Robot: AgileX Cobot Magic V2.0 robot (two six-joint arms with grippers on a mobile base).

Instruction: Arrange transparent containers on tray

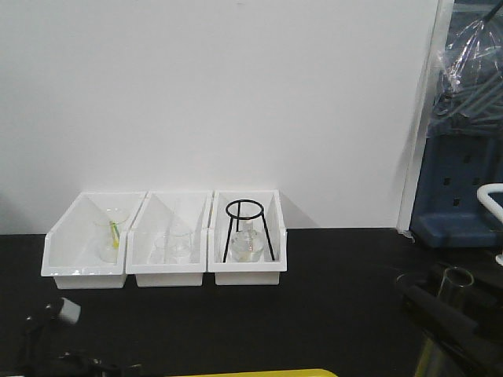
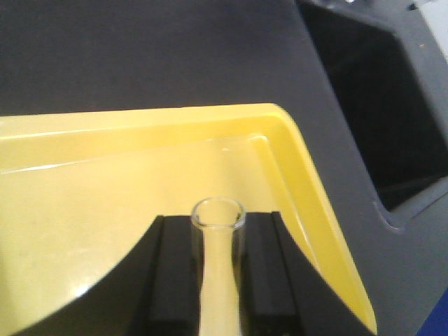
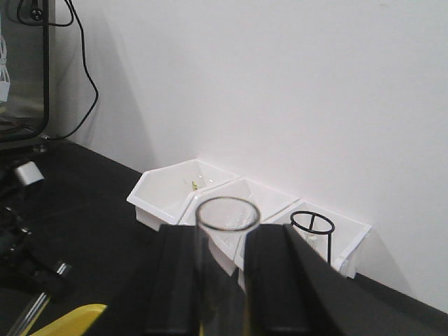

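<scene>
Clamping its test tube, left gripper hangs over yellow tray, barely seen frontally; right gripper seemingly clamps second tube.

You have three bins in a row at 11 o'clock on the bench, backs to the wall. Left bin: glass vessel inside. Middle bin: beaker inside. Right bin: ring stand inside, flask under its ring. Tray at 6 o'clock, bench's near edge. Left hand holds first test tube over the tray's left part. Right hand holds second test tube at 4 o'clock.
</scene>
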